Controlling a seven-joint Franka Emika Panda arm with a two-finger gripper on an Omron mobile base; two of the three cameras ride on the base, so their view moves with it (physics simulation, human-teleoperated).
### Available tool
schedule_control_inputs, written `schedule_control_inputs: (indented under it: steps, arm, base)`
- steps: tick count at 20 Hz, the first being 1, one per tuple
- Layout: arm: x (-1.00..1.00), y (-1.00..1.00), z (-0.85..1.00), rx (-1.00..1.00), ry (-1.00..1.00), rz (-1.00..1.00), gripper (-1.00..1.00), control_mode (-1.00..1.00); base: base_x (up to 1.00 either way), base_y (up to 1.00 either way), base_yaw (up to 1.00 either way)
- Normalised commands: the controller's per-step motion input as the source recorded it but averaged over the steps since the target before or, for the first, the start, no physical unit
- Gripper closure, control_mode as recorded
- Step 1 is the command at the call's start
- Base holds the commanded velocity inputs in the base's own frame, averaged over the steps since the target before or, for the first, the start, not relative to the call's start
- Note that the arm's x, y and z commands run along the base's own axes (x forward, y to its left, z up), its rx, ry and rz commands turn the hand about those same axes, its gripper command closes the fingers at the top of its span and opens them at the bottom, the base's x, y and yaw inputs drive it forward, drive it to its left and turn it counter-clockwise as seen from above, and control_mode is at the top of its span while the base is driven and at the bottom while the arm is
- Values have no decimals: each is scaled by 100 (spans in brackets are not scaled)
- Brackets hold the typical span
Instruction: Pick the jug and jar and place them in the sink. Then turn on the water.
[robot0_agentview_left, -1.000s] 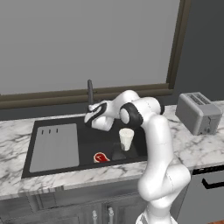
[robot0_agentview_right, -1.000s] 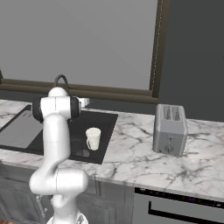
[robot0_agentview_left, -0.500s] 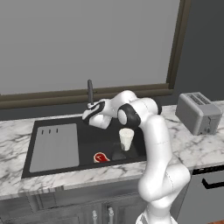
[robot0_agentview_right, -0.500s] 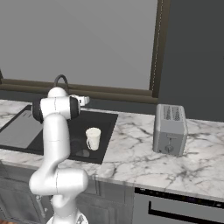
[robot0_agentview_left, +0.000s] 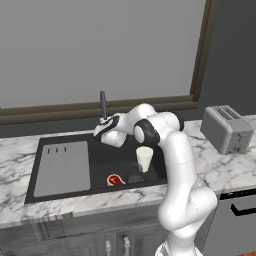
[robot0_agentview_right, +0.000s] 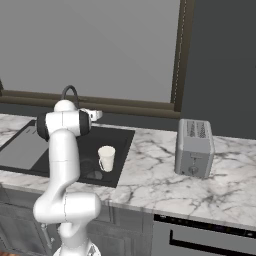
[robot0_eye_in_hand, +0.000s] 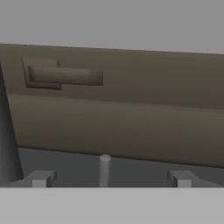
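Already inside the large black rectangular sink (robot0_agentview_left: 100, 165), the small cream-white tapered jug (robot0_agentview_left: 144, 159) stands upright toward the basin's right side, and the small dark grey translucent jar (robot0_agentview_left: 134, 173) stands just in front of it, near the front wall; from the right base camera the jar is a faint grey shape low in the basin beside the jug (robot0_agentview_right: 106, 158). A red piece of raw meat with a white edge (robot0_agentview_left: 115, 180) lies on the basin floor to the left of the jar, close by but apart from it. The grey drainboard panel (robot0_agentview_left: 62, 167) covers the sink's left part. The white arm bends from the lower right and reaches over the basin's back edge, so the two-finger gripper (robot0_agentview_left: 102, 130) sits at the base of the tall dark slim faucet (robot0_agentview_left: 103, 103), which rises from the counter behind the sink in front of the brown window sill (robot0_agentview_left: 60, 111). Seen from the hand camera, the two dark fingertips (robot0_eye_in_hand: 40, 178) stand well apart, released and holding nothing, with a thin grey upright lever (robot0_eye_in_hand: 104, 169) between them and touching neither. A silver two-slot toaster (robot0_agentview_left: 228, 129) rests on the white marble counter (robot0_agentview_left: 220, 167) well to the right of the sink.
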Motion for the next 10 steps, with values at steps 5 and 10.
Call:
schedule_control_inputs:
  steps: [5,10]
  arm:
    - [9,-18,-1,4,-1,0,-100,-100]
    - [8,-17,-4,2,-1,0,-100,-100]
  base:
    - [0,0,0]
    - [0,0,0]
